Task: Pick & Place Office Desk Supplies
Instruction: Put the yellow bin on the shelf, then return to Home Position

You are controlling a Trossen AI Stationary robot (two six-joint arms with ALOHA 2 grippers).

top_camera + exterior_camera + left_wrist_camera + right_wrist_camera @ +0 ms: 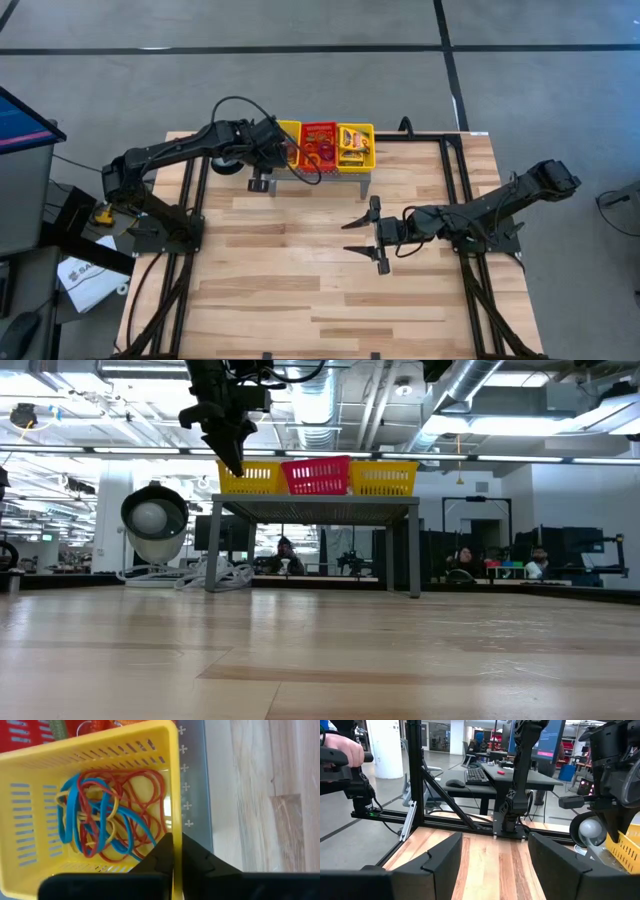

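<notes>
Three baskets stand in a row on a small grey stand [312,176] at the table's far side. The left yellow basket [35,815] holds red, blue and yellow rubber bands [110,820]. The red basket [320,146] holds rings, and the right yellow basket [355,147] holds card packets. My left gripper [172,847] is shut, tips slanting down over the left basket's near wall [174,785], close to its left end [238,468]. My right gripper [347,237] waits open over the table's middle, pointing level toward the left, nothing between its fingers [495,865]. My left gripper's shut fingertips [165,851] stand right at the top edge of the left yellow basket's near wall. They come slanting from above and from the table's left. I cannot tell whether they touch the wall, and no rubber band shows between them.
A white lamp-like object [152,520] stands at the table's far left beside the grey stand's left end. Black frame rails [195,200] run along both table sides. Bare wood [300,290] lies between the stand and the near edge. People sit at desks in the room behind.
</notes>
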